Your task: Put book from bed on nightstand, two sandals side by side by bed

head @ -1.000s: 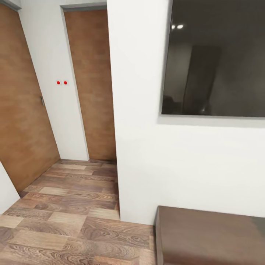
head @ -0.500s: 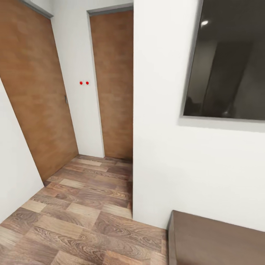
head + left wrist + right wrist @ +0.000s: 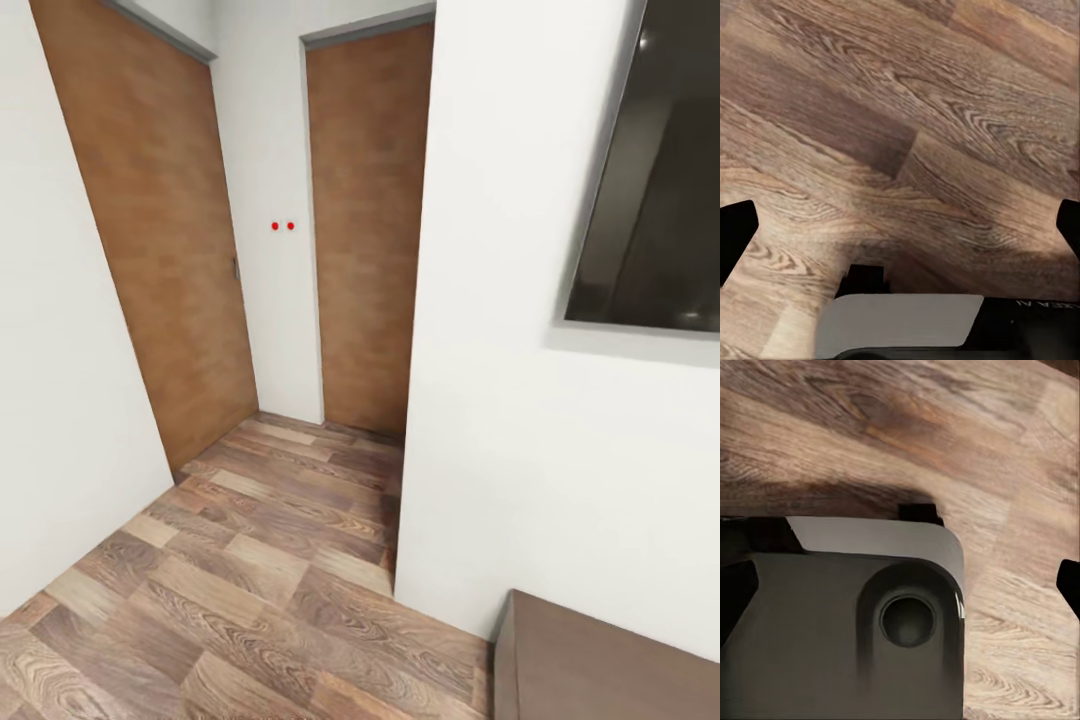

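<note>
Two brown wooden doors (image 3: 165, 240) flank a white wall with red dots (image 3: 282, 226); dark cabinet top (image 3: 600, 670) near right

Open plank floor (image 3: 250, 580) ahead left; white wall corner (image 3: 420, 400) and dark cabinet (image 3: 600, 665) block right; doors (image 3: 365, 230) shut.

Even, bright render — soft floor (image 3: 945, 112) shadows (wrist views).

The bedroom's white walls (image 3: 520, 480) and wood-plank floor (image 3: 260, 590) in mixed brown tones appear in the head view, with two plain brown wooden doors (image 3: 160, 250) standing closed at the far end of a narrow passage.
</note>
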Controlling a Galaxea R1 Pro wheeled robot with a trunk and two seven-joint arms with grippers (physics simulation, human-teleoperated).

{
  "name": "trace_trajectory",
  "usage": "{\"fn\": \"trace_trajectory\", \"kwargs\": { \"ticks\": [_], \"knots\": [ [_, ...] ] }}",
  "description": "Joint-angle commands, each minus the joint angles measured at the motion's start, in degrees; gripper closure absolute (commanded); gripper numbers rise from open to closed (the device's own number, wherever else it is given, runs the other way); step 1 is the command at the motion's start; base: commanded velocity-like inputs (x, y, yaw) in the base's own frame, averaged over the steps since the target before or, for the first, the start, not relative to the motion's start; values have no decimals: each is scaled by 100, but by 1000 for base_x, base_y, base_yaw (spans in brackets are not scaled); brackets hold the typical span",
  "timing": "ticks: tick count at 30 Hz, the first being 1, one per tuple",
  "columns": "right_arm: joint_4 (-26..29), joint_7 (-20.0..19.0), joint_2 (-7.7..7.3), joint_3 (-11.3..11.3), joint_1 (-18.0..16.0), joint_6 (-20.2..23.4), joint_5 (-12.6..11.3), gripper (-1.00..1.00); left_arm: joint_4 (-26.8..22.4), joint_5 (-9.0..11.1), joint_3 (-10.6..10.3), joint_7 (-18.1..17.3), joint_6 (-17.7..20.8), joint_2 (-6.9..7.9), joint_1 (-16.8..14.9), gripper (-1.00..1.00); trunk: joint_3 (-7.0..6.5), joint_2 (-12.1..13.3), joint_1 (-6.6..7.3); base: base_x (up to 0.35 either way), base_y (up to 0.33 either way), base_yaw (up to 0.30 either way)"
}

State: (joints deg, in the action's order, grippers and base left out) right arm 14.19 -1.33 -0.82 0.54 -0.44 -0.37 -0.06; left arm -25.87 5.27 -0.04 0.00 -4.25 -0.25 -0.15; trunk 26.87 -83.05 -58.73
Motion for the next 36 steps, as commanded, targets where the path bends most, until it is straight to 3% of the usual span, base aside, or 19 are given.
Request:
{"fn": "trace_trajectory", "kwargs": {
  "ticks": [1, 5, 10, 19, 28, 36],
  "knots": [
    [105, -9, -2, 6, 0, -4, -1, -100, -83, 57, -2, 0, -11, -1, -1, -100, 6, -3, 0, 0, 0, 292],
    [715, 20, -9, 7, 0, -20, 3, -100, -443, 52, -4, 0, -12, -76, -2, -100, 6, -3, 0, 0, 0, 292],
    [1064, 26, -19, 14, 0, -47, 0, -100, -575, 51, -1, 0, -38, -108, -13, -100, 6, -3, 0, 0, 0, 293],
    [1099, 27, 7, 16, 0, -234, -10, -100, -458, 117, 27, 16, -543, -107, -42, -100, 6, -3, 0, 0, 0, 292],
    [1094, 28, 3, 29, 0, -252, -11, -100, -294, 449, 284, 9, -716, -107, -46, -100, 6, -3, 0, 0, 0, 284],
    [1094, 28, 18, 25, 0, -253, -5, -100, -293, 498, 303, 8, -734, -115, -46, -100, 6, -3, 0, 42, 0, 247]
  ]
}}
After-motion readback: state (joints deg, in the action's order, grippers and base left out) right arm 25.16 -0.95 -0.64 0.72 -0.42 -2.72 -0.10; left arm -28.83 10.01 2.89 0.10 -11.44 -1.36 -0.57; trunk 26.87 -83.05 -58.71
